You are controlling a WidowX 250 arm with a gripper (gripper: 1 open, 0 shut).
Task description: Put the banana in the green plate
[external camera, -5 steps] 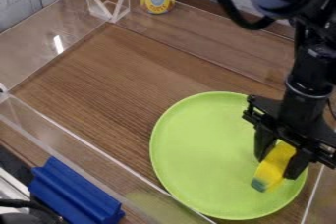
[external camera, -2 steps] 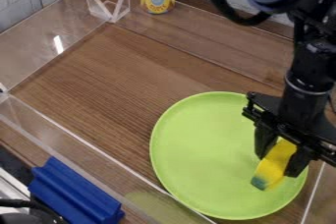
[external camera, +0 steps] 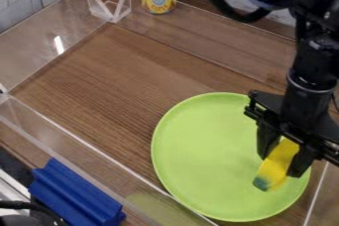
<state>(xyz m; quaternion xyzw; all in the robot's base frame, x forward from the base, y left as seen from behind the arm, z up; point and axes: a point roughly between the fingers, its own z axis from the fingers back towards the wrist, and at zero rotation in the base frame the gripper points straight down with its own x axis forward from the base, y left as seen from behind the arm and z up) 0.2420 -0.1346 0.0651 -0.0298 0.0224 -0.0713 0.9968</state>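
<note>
Now the fingers point(external camera: 282, 155) are clamped on the banana point(external camera: 275, 168), pointing straight down over the right side of the green plate point(external camera: 199, 146). Little has shifted over the last second: arm and fruit sit nearly as before, so the carry looks finished and only the release seems left. The banana's long axis runs steeply, slightly tilted, its dark greenish tip lowest, at or just above the plate's surface.
</note>
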